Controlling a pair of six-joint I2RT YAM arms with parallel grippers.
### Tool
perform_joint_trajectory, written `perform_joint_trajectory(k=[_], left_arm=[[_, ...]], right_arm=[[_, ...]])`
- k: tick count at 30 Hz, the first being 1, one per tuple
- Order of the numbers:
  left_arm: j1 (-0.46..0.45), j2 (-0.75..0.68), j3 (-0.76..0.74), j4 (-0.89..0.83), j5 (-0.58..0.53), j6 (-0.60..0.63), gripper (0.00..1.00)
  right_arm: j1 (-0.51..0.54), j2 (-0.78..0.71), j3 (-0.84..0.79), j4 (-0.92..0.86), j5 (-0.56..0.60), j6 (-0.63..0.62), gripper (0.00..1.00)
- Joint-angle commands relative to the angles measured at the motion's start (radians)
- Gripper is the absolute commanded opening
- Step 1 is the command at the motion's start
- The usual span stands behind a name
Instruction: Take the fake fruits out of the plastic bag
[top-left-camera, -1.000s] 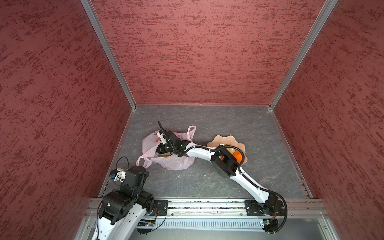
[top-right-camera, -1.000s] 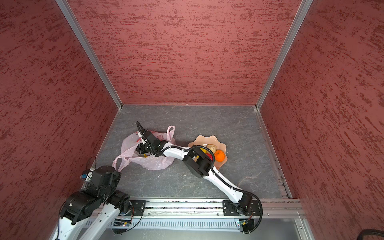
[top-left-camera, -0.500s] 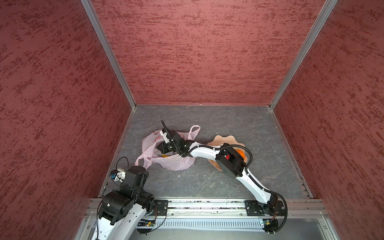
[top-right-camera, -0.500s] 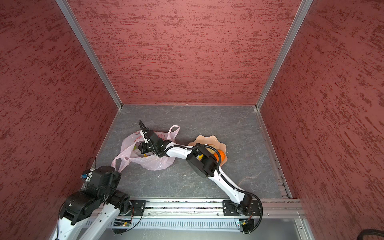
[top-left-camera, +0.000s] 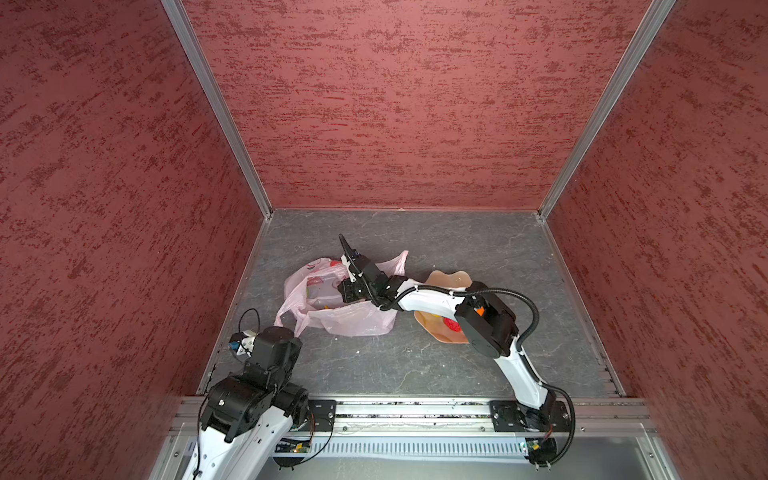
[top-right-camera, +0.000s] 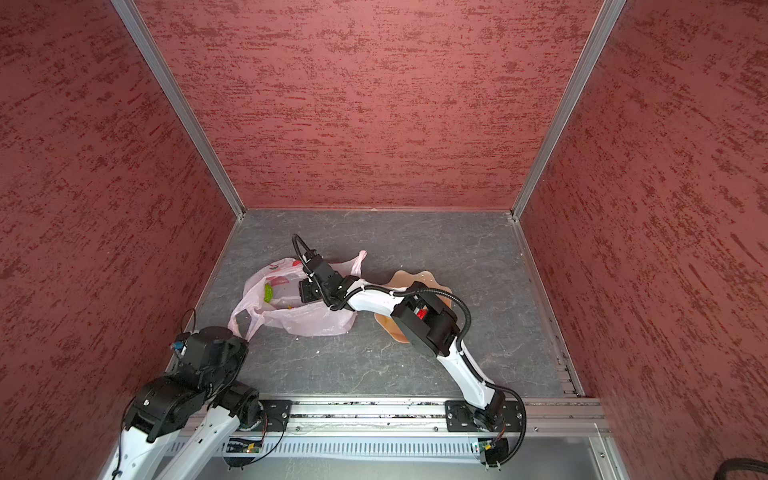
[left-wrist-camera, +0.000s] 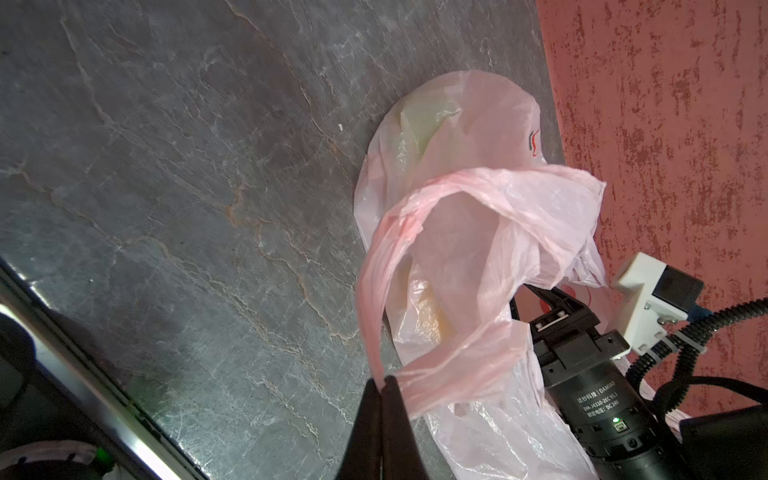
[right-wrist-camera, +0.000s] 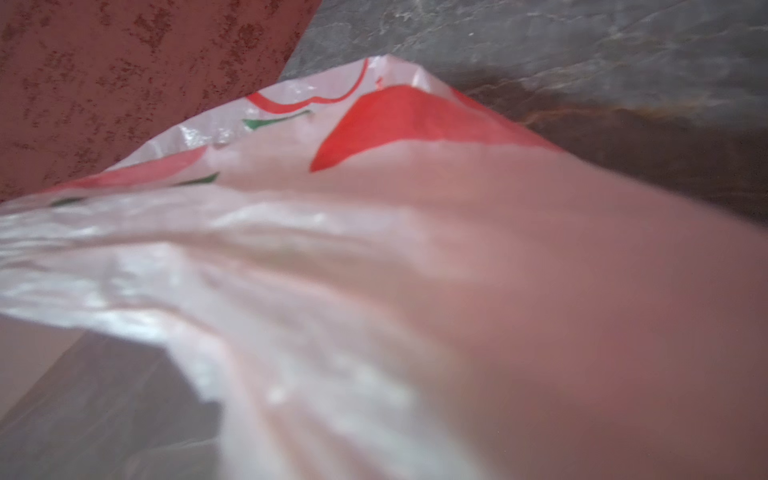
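crinkly translucent pale-pink plastic bag (top-left-camera: 353, 324) lies on veined grey slate floor (top-left-camera: 415, 365), left gripper (left-wrist-camera: 380, 384) pinching its loop handle (left-wrist-camera: 372, 291). right gripper (top-left-camera: 347, 291) is buried inside, finger gap impossible to tell. green toy fruit (top-right-camera: 269, 293) inside; peach wavy-edged dish (top-left-camera: 449, 277) beside.

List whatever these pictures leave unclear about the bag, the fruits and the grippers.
- Right gripper: fingers buried in the plastic bag in every view; finger gap impossible to tell; holding something or nothing, unknowable.
- Right wrist view: mostly blurred bag film, close to the lens.
- Bag contents: only a green fruit shows clearly; film and arm hide the rest.
- Dish: right arm covers most; a red fruit peeks out.
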Motion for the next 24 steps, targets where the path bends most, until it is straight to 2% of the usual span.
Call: perform_joint_trajectory(k=[1, 10, 18, 24], left_arm=[[-0.014, 0.021, -0.018, 0.069, 0.021, 0.033, 0.0], [-0.088, 0.052, -0.055, 0.153, 0.033, 0.013, 0.0], [-0.179, 0.074, -0.102, 0.232, 0.038, -0.039, 0.0], [-0.272, 0.128, -0.105, 0.274, -0.011, -0.069, 0.0]], right_arm=[[-0.012, -0.042, 0.009, -0.135, 0.108, -0.04, 0.13], [-0.049, -0.011, 0.066, -0.306, 0.197, -0.084, 0.13], [-0.101, 0.017, 0.084, -0.364, 0.259, -0.128, 0.13], [-0.156, 0.031, 0.097, -0.37, 0.278, -0.181, 0.13]])
